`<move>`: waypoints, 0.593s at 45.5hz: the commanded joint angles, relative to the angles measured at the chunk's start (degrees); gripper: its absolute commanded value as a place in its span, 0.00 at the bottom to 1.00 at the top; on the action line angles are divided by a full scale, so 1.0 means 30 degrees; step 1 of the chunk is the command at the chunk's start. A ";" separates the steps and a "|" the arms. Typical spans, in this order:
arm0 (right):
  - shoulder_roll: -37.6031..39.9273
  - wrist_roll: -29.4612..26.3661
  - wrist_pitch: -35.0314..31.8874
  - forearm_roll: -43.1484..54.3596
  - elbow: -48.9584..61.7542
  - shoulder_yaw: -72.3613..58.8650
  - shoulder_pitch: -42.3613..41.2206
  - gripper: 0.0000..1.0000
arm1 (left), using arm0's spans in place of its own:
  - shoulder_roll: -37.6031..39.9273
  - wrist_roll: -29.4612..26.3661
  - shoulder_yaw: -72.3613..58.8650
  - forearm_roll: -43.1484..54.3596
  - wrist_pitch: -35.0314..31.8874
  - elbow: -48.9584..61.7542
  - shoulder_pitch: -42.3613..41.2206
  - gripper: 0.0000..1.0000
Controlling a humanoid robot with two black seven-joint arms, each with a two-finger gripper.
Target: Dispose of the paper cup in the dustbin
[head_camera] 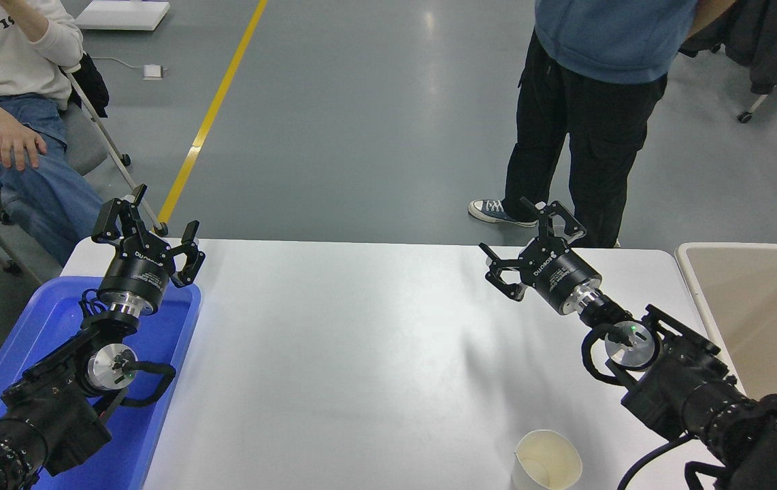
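Paper cup (pixel 547 461) upright at near edge, behind your right gripper (pixel 530 239); fingers spread, empty. Left gripper (pixel 146 218) parked, open.

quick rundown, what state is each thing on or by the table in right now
small white paper cup: upright, open, looks empty, at the table's near edge
large beige plastic dustbin: open, nothing visible inside
blue plastic tray: nothing visible inside, under the left arm
left gripper: open, empty, above the tray
right gripper: open, empty, above the white table
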State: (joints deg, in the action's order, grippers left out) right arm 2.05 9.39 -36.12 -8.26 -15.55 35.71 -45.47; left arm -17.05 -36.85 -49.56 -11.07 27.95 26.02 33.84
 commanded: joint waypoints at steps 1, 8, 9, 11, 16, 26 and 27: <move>-0.0070 0.0003 0.0000 0.0000 -0.0003 0.0022 -0.0049 1.00 | 0.0000 0.0008 0.0026 0.0000 0.0000 0.0000 0.0000 1.00; -0.0069 0.0003 0.0000 0.0000 -0.0032 -0.0007 -0.0196 1.00 | 0.0000 0.0008 0.0026 0.0000 0.0000 0.0000 0.0000 1.00; -0.0041 0.0003 0.0000 0.0000 -0.0032 -0.0007 -0.0196 1.00 | 0.0000 0.0008 0.0026 0.0000 0.0000 0.0000 0.0000 1.00; -0.0040 0.0003 0.0000 0.0000 -0.0061 -0.0007 -0.0254 1.00 | 0.0000 0.0008 0.0026 0.0000 0.0000 0.0000 0.0000 1.00; 0.0076 0.0003 0.0000 0.0000 -0.0645 -0.0007 -0.0313 1.00 | 0.0000 0.0008 0.0026 0.0000 0.0000 0.0000 0.0000 1.00; 0.2768 0.0003 0.0029 0.0058 -0.5972 -0.0037 0.0097 1.00 | 0.0000 0.0008 0.0026 0.0000 0.0000 0.0000 0.0000 1.00; 0.3207 -0.0026 0.0087 0.0116 -0.6850 -0.0066 0.0126 1.00 | 0.0000 0.0008 0.0026 0.0000 0.0000 0.0000 0.0000 1.00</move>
State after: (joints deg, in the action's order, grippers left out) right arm 4.33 9.42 -36.12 -8.27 -21.56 35.66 -46.00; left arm -17.05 -36.84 -49.49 -11.08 27.95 26.02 33.84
